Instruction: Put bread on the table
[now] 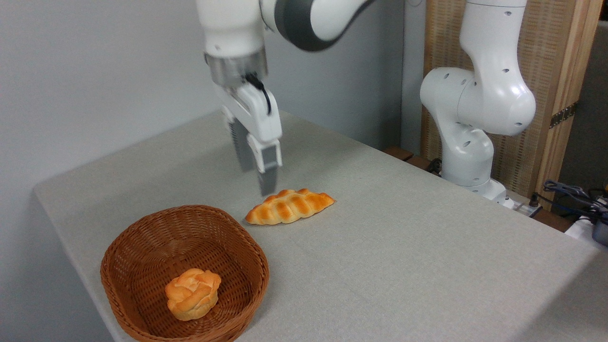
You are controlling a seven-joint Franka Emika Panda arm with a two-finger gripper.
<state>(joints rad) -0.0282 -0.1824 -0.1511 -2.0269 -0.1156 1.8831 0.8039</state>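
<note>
Bread (289, 206): we see it flat on the table (403, 247), just below our fingertips.
Gripper (259, 178): parted, holding nothing.

A: How did the arm (475, 95) stand?
B: Its base rose at the right, the upper links reaching left across the top.
A: And the gripper (256, 178)?
B: It pointed down, slightly blurred, fingers (268, 173) parted, holding nothing.

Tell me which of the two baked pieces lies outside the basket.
The long braided bread lies on the table, just below the fingers. The round knotted bun sits inside the wicker basket.
</note>
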